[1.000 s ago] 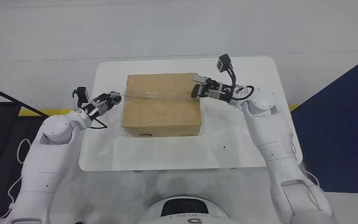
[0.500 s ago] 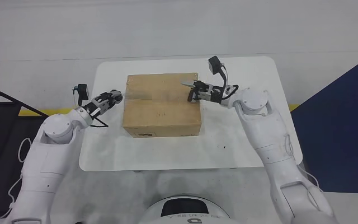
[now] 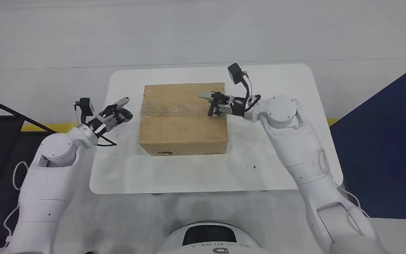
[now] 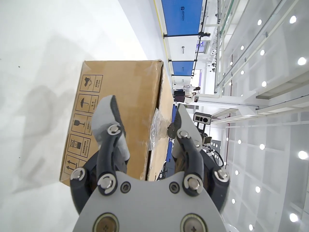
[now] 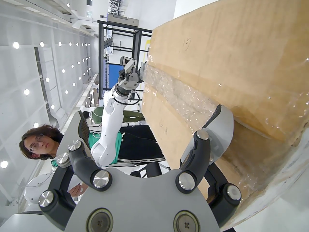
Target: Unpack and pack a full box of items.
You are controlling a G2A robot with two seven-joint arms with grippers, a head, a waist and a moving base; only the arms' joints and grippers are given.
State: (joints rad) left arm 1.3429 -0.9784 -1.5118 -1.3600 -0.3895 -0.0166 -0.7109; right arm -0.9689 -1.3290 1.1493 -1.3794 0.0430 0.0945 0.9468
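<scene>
Your robot's arms: glossy white shells | left gripper, right gripper: grey fingers, black links, silver screws | black wrist cameras

Cardboard box — taped shut, mid-table

White table on a pale grey floor; yellow floor line left of the table, dark blue panel right of it.

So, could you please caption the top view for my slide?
Sealed cardboard box on white table, open left gripper beside it, open right gripper above its taped seam.
</scene>
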